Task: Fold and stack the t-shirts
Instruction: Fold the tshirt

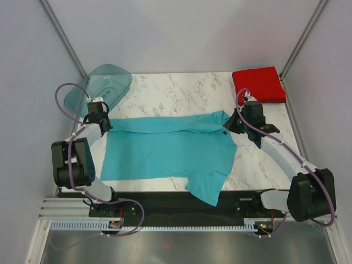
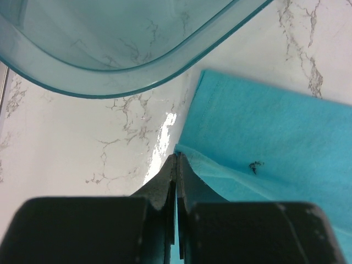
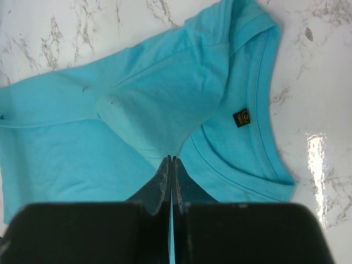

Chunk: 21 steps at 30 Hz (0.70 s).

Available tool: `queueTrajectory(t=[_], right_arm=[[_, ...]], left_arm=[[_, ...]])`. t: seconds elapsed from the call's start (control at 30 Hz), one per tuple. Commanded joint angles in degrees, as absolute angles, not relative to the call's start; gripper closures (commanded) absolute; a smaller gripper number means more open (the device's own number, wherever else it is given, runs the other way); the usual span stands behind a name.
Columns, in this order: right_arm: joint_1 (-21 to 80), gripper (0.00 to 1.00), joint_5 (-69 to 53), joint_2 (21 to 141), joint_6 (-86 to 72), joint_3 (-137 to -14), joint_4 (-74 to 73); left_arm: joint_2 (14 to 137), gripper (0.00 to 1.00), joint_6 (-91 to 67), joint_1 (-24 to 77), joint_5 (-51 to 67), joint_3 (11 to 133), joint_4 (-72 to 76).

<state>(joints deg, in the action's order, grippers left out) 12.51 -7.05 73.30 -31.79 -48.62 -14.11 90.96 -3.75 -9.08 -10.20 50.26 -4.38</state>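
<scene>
The teal shirt lies across the middle of the bench with its far side folded over toward the near side. Its long axis runs left to right in the top view. The collar points to the right and the hem to the left. One sleeve sticks out toward the near edge and hangs slightly over the dark strip in front of the arm bases. A small dark label sits inside the collar.

The red shirt is a folded square in the far right corner, well apart from the teal shirt.

The tray stands at the far left, tilted across its corner. The marble veins show through its floor. The left wrist view shows its rounded rim near the shirt's far left corner, apart from the cloth.

The left jaws are pressed together on that far hem corner, and teal cloth shows between the fingers. The right jaws are also pressed together. They pinch a raised fold of the teal shirt just beside the collar at the far right shoulder, with cloth visible in the slit between them. The shirt therefore lies between the two jaws and is held at both ends of its far edge.
</scene>
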Motion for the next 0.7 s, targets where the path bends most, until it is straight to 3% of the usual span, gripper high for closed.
queueTrajectory(t=[0.0,0.37,0.5,0.57,0.67], right_arm=[[12.39,1.0,-8.35,71.28,-32.87,-45.63,-14.34],[12.39,1.0,-10.01,73.21,-32.17,-35.52,-8.18],[12.39,1.0,-9.23,73.74,-31.9,-34.45,-8.7],[12.31,1.0,-9.4,72.78,-31.99,-34.28,-8.79],[12.31,1.0,-8.97,70.76,-31.91,-35.15,-9.05]], left_arm=[[91.49,0.98,-2.02,-8.61,-12.57,52.21,-3.69],[94.3,0.98,-0.44,-7.3,-18.72,53.7,-4.22],[94.05,0.91,-0.09,-6.51,-21.35,54.84,-5.36],[93.52,0.98,1.39,-6.42,-22.5,55.11,-5.27],[93.16,0.98,1.93,-6.42,-21.71,56.07,-5.27]])
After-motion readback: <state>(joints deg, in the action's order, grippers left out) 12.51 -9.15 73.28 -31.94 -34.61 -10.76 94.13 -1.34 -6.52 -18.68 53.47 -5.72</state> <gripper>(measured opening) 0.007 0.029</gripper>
